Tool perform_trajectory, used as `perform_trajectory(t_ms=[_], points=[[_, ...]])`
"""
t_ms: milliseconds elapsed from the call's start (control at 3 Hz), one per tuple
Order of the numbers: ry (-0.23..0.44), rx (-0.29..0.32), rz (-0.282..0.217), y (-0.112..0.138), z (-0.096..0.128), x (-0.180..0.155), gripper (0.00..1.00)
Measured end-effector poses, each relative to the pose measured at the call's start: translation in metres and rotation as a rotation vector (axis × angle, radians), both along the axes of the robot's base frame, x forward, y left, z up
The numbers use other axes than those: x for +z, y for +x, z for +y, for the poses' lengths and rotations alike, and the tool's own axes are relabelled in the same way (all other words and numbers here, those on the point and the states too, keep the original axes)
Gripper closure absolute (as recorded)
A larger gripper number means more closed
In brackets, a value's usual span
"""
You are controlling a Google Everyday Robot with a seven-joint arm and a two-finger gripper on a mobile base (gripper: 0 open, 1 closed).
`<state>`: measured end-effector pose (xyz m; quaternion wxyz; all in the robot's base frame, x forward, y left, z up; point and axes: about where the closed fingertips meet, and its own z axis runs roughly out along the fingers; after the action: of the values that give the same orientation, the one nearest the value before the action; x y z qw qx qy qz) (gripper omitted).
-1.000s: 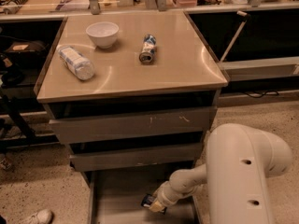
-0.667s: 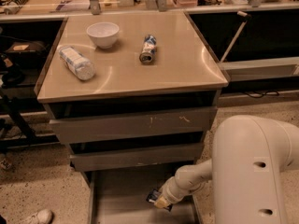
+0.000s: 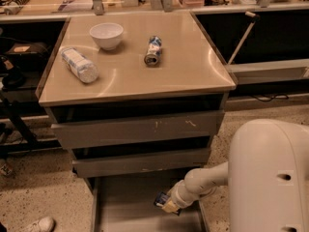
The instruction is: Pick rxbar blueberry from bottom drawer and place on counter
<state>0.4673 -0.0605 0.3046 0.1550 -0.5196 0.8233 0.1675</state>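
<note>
1. The gripper (image 3: 165,205) is down low at about 6 o'clock in the view, inside the pulled-out bottom drawer (image 3: 126,206), over the right half of its floor.
2. It's clamped on the rxbar blueberry (image 3: 160,198). The dark blue wrapper pokes out at the gripper's 10 o'clock side, right at the tip.
3. The white arm (image 3: 207,178) comes in from 3 o'clock, off the big rounded robot body in the lower right corner.
4. The two shallower drawers (image 3: 137,129) above it are only slightly out.
5. Up on the bench (image 3: 193,71): a white bowl (image 3: 106,34) at 11 o'clock, a blue-white can (image 3: 153,50) on its side near 12 o'clock, and a clear bottle (image 3: 79,65) lying at 9 o'clock. They're all apart from each other.
</note>
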Motion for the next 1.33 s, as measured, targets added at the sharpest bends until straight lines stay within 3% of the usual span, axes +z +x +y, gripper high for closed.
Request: perform_trajectory(t_ms=[667, 1000, 1333], points=[[0.005, -0.034, -0.047, 0.001, -0.027, 0.081, 1.00], [-0.006, -0.052, -0.096, 0.006, -0.033, 0.131, 1.00], [-0.012, -0.055, -0.129, 0.012, -0.035, 0.154, 1.00]])
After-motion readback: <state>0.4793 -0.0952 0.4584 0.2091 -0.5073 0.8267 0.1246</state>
